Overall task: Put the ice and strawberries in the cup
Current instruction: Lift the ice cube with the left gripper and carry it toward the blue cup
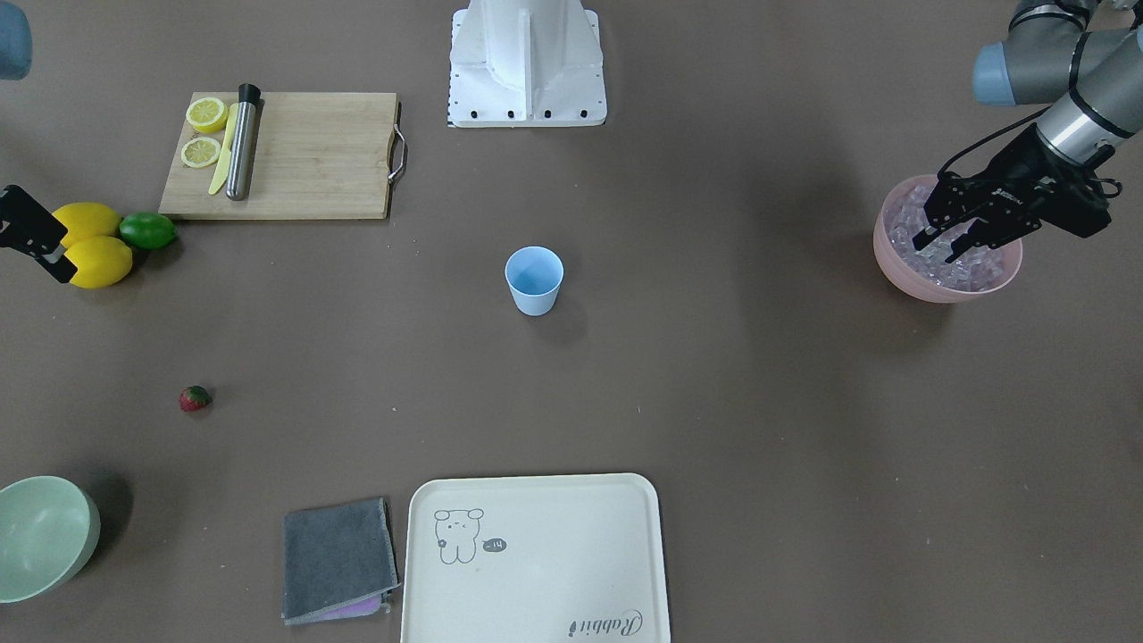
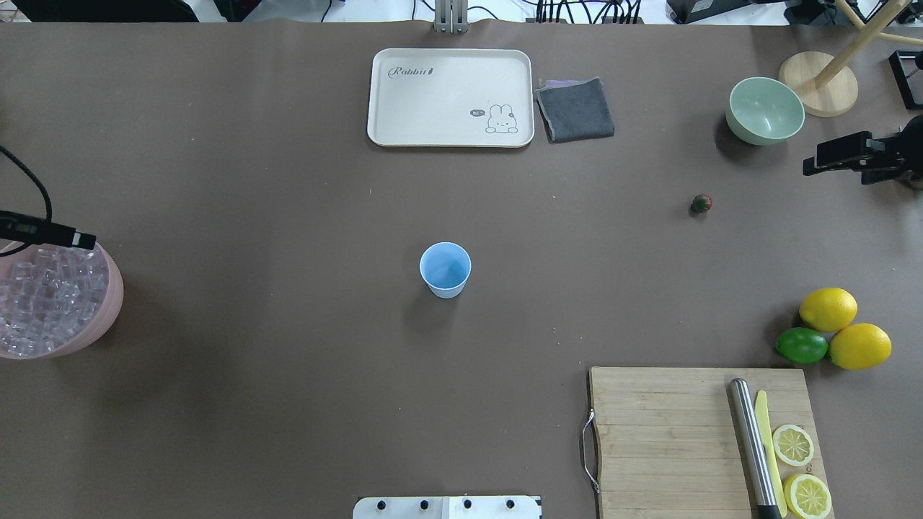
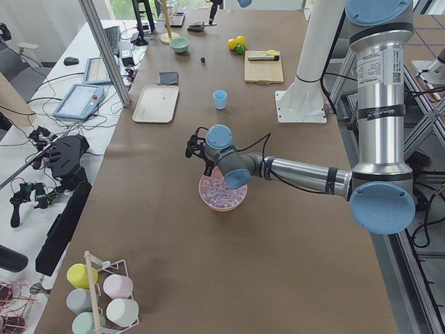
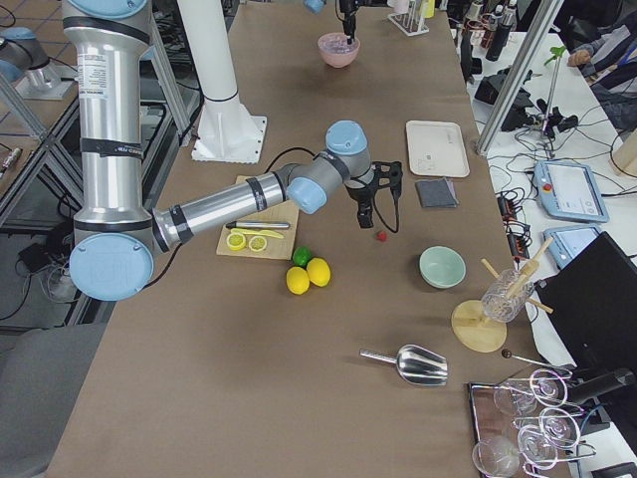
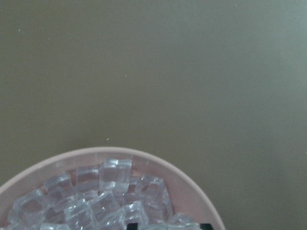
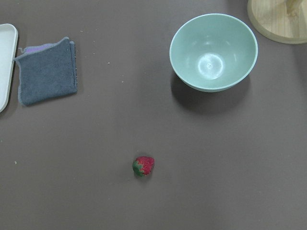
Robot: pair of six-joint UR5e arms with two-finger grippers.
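The pale-blue cup (image 1: 534, 279) stands upright and empty at the table's middle, also in the overhead view (image 2: 445, 269). Many clear ice cubes (image 1: 973, 268) fill a pink bowl (image 1: 893, 259) at the robot's left end. My left gripper (image 1: 938, 246) is partly closed on ice, its tips just above the ice (image 5: 115, 175) near the bowl's rim (image 5: 168, 167). The red strawberry (image 1: 196, 398) lies alone on the table, also in the right wrist view (image 6: 144, 166). My right gripper (image 1: 45, 254) hovers high at the right side, apart from the strawberry; it looks open and empty.
A cutting board (image 2: 692, 432) with lemon slices, a knife and a metal rod lies front right. Two lemons (image 2: 829, 308) and a lime (image 2: 802, 345) sit beside it. A pale-green bowl (image 2: 766, 112), grey cloth (image 2: 577, 108) and cream tray (image 2: 451, 97) line the far edge.
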